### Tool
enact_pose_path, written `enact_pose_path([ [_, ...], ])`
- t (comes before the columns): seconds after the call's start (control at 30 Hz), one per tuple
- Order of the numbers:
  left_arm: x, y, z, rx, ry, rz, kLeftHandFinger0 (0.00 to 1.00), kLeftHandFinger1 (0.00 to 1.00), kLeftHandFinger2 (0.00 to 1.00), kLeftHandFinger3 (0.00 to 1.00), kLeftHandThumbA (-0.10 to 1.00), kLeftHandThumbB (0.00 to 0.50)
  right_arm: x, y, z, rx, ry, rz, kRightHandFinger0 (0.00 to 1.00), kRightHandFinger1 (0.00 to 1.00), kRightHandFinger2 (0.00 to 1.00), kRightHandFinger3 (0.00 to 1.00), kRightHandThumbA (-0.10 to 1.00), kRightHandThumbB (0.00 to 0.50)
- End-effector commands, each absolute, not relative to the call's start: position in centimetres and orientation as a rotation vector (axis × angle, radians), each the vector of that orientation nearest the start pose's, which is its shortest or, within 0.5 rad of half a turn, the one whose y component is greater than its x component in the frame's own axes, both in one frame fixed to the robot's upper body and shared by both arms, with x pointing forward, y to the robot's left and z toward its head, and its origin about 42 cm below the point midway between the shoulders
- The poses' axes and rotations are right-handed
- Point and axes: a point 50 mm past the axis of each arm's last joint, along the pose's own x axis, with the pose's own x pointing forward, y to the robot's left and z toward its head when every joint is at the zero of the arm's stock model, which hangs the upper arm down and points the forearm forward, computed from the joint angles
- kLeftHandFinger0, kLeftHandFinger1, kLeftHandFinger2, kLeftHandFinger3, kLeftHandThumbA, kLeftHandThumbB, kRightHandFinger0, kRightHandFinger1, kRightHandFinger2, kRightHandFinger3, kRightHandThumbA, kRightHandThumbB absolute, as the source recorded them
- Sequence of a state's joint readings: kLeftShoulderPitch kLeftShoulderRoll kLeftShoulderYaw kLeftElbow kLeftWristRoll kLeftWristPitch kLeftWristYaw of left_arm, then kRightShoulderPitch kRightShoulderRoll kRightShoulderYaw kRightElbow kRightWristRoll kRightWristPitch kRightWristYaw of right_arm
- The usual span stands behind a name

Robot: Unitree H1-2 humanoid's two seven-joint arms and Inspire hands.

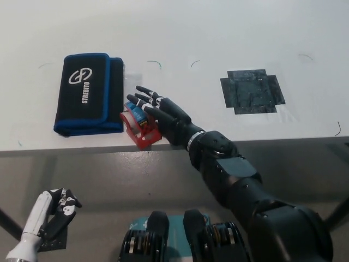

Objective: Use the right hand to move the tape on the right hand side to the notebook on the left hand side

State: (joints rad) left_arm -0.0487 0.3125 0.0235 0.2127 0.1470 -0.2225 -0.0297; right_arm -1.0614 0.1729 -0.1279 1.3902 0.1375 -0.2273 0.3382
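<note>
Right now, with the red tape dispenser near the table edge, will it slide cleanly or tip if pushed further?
The red tape dispenser looks like rigid plastic with a flat base, so it should probably slide, not roll. It sits tilted near the table's front edge, so a stray push could drop it. The right robot hand lies against it with fingers spread, so the hold looks loose.

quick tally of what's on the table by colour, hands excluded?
Black with blue trim: 1, the notebook
Red: 1, the tape dispenser, under the right hand
Black: 1, the taped patch stuck on the table
Total: 3
</note>
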Motion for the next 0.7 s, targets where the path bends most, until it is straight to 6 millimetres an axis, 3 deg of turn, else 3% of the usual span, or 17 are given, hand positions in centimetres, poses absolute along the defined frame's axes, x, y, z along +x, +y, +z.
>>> enact_pose_path([
  [0.0,29.9,32.3,9.5,0.459,-0.099,-0.050,0.03,0.01,0.10,0.23,0.34,0.148,52.1,-1.6,20.2,0.183,0.103,0.626,1.00,1.00,1.00,1.00,0.94,0.470],
  [0.17,29.2,32.8,9.3,0.479,-0.099,-0.035,0.04,0.01,0.11,0.25,0.33,0.135,53.1,-3.3,20.8,0.183,0.107,0.589,1.00,1.00,1.00,1.00,0.95,0.460],
  [0.27,28.9,32.9,9.1,0.475,-0.093,-0.036,0.01,0.00,0.11,0.25,0.36,0.143,54.0,-5.3,21.9,0.155,0.061,0.576,1.00,1.00,1.00,1.00,0.99,0.416],
  [0.33,28.7,33.0,9.0,0.474,-0.092,-0.032,0.01,0.00,0.10,0.25,0.36,0.143,54.0,-5.2,21.9,0.155,0.059,0.577,1.00,1.00,1.00,1.00,0.99,0.414],
  [0.37,28.7,33.0,8.9,0.462,-0.086,-0.031,0.00,0.00,0.10,0.25,0.32,0.144,54.3,-6.1,22.2,0.168,0.034,0.570,1.00,1.00,1.00,1.00,0.97,0.402],
  [0.47,28.8,33.0,8.9,0.455,-0.082,-0.030,0.00,0.00,0.10,0.24,0.33,0.143,54.5,-7.3,22.4,0.174,-0.009,0.554,1.00,1.00,1.00,1.00,0.94,0.418],
  [0.67,28.9,33.2,9.0,0.462,-0.091,-0.032,0.01,0.00,0.09,0.24,0.28,0.124,54.6,-9.8,23.1,0.181,-0.119,0.553,1.00,1.00,1.00,1.00,1.00,0.400],
])
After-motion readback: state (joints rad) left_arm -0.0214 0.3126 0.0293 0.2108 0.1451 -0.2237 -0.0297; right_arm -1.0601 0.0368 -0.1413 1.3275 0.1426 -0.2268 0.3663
